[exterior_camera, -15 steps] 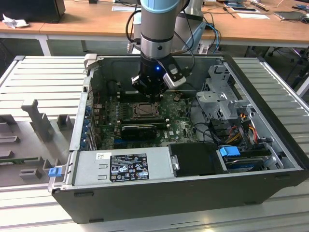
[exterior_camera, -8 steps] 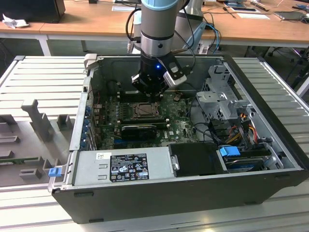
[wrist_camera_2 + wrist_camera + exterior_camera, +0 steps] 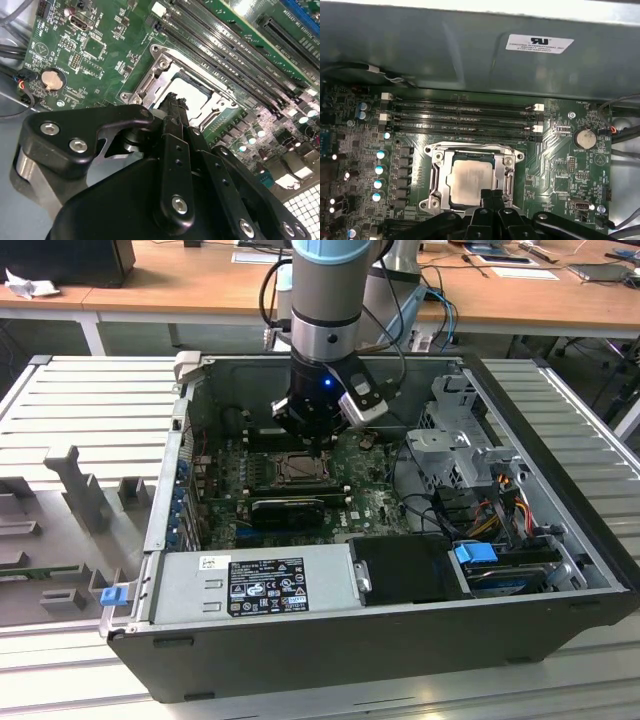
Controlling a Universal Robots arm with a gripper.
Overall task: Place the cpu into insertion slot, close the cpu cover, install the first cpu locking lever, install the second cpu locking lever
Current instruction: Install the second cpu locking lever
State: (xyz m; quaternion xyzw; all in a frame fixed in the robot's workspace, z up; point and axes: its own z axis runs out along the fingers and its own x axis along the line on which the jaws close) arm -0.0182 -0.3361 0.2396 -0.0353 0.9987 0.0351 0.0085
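Observation:
The cpu (image 3: pixel 469 181) lies flat in the insertion slot (image 3: pixel 298 470) on the green board, its pale metal top showing. The cpu cover (image 3: pixel 436 170) is down flat around it as a silvery frame; in the second wrist view the cpu (image 3: pixel 195 91) shows through the window of the cpu cover (image 3: pixel 159 74). My gripper (image 3: pixel 492 196) hangs just over one edge of the socket, its black fingers pressed together with nothing visible between them. In the exterior view my gripper (image 3: pixel 318 446) is low inside the case, right above the socket. In the second wrist view my gripper (image 3: pixel 173 100) overlaps the socket's rim.
Long memory slots (image 3: pixel 465 120) run beside the socket, and a coin battery (image 3: pixel 585 138) sits on the board. A long black card (image 3: pixel 285 508), the power supply (image 3: pixel 255 585), a drive cage (image 3: pixel 455 445) and loose cables (image 3: pixel 500 500) crowd the open case (image 3: pixel 290 638).

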